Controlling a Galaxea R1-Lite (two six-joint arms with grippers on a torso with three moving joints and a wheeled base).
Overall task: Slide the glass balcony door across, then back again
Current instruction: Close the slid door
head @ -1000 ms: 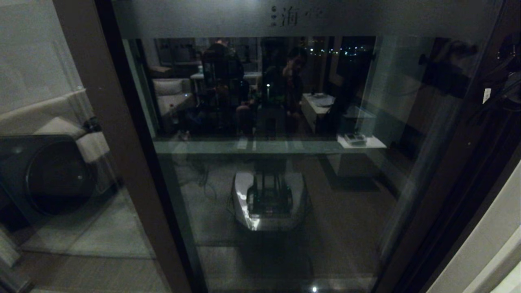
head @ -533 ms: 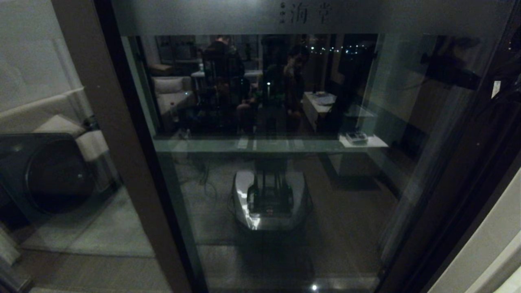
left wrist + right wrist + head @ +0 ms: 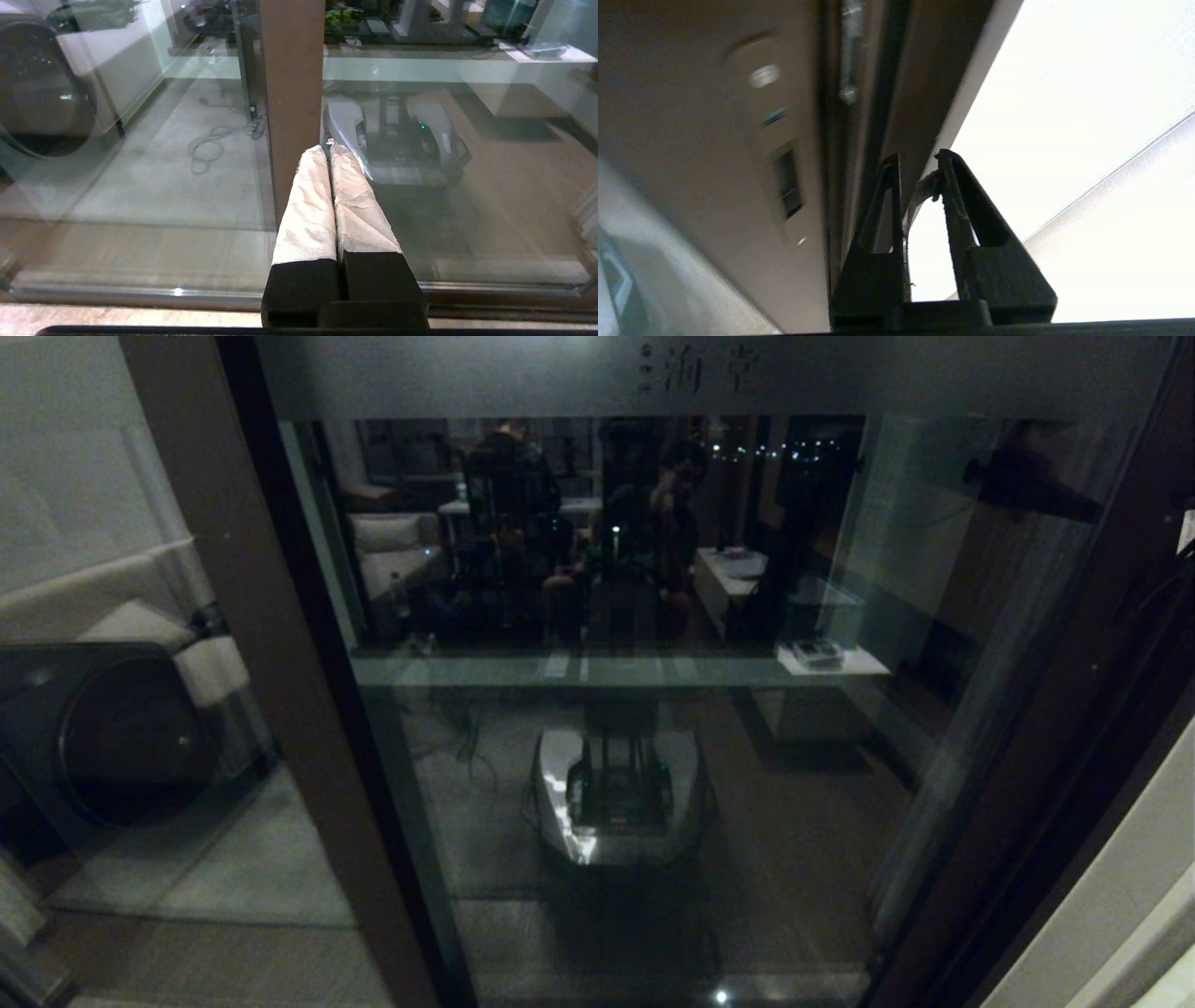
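The glass balcony door (image 3: 616, 728) fills pretty much the whole head view, standing tall right in front of the robot, frosted band (image 3: 691, 373) up top. Its brown stile (image 3: 292, 93) runs vertically, and the left gripper (image 3: 329, 148) sits at it, fingers pressed together, tips at the stile's right edge. I'd say the left arm does the pushing, sideways. The right gripper (image 3: 917, 161), fingers slightly apart, points at the frame on the right by the wall (image 3: 1064, 93). A washer (image 3: 103, 737) sits behind the glass on the left.

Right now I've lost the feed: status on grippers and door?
Left gripper shut, tips at brown frame post. Right gripper slightly open, empty, by door edge. Nothing blocking in view.
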